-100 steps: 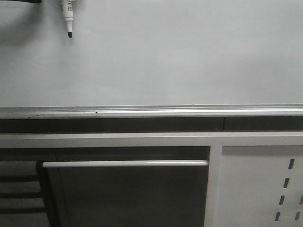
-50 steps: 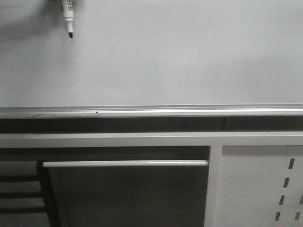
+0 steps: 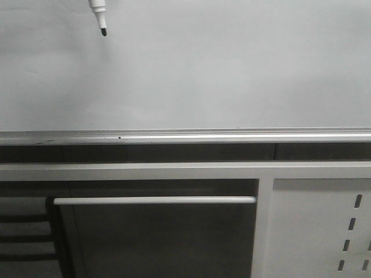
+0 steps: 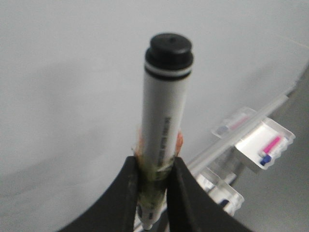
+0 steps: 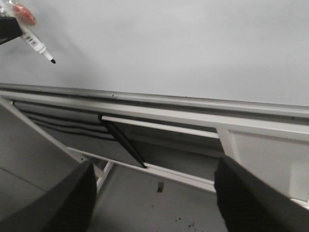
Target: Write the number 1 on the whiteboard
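The whiteboard (image 3: 220, 69) fills the upper half of the front view, plain and pale, with a silver rail (image 3: 185, 137) along its lower edge. No number 1 stroke shows on it in any view. A white marker with a black tip (image 3: 99, 17) hangs down at the top left of the board, tip close to the surface; contact cannot be told. My left gripper (image 4: 153, 193) is shut on the marker (image 4: 164, 111), black cap end toward the camera. The marker also shows in the right wrist view (image 5: 41, 46). My right gripper (image 5: 154, 193) is open and empty, away from the board (image 5: 183, 43).
Below the rail runs a white metal frame (image 3: 185, 171) with a horizontal bar (image 3: 153, 200) and a perforated panel (image 3: 324, 231) at the lower right. Clear plastic trays with coloured items (image 4: 263, 145) hang on the rail in the left wrist view.
The marker has moved to the right and a little up along the board's top; less of its barrel shows. The right arm has not visibly moved.
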Motion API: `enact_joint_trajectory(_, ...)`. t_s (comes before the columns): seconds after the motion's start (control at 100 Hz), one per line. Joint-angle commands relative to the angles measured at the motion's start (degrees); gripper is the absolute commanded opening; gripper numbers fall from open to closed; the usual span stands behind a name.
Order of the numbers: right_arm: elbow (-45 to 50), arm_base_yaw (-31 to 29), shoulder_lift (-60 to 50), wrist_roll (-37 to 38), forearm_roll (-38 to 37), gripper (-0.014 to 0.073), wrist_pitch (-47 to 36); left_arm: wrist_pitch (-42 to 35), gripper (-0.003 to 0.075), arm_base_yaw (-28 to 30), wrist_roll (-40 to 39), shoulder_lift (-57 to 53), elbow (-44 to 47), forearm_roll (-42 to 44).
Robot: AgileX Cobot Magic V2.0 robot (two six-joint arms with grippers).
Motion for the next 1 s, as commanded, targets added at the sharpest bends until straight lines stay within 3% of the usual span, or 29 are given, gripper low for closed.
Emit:
enact_joint_trajectory(0.0, -3.4, 0.1, 2.9, -3.8, 4.4, 0.0468, 0.7, 3.0, -0.0020, -4.3, -5.4, -1.8, -1.9, 6.1)
enact_joint_trajectory(0.22, -12.1, 0.1, 11.8, -11.2, 10.3, 0.0468, 12.3, -1.4, -0.0020, -21.8, -15.4, -1.7, -1.7, 22.6)
enact_joint_trajectory(0.36, -17.8, 1.3, 17.2, -13.0, 12.6, 0.0468, 17.5, -6.6, -0.0020, -30.2, -20.2, -0.2, -1.7, 28.1)
enact_joint_trajectory(0.64, -24.7, 7.2, 24.2, -13.1, 12.4, 0.0468, 21.8, -11.2, -0.0020, -36.4, -20.6, 4.7, -1.7, 27.6)
enact_joint_trajectory(0.99, -26.1, 8.7, 28.2, -13.2, 10.9, 0.0468, 23.7, -14.3, -0.0020, -37.7, -20.6, 5.3, -1.9, 25.6)
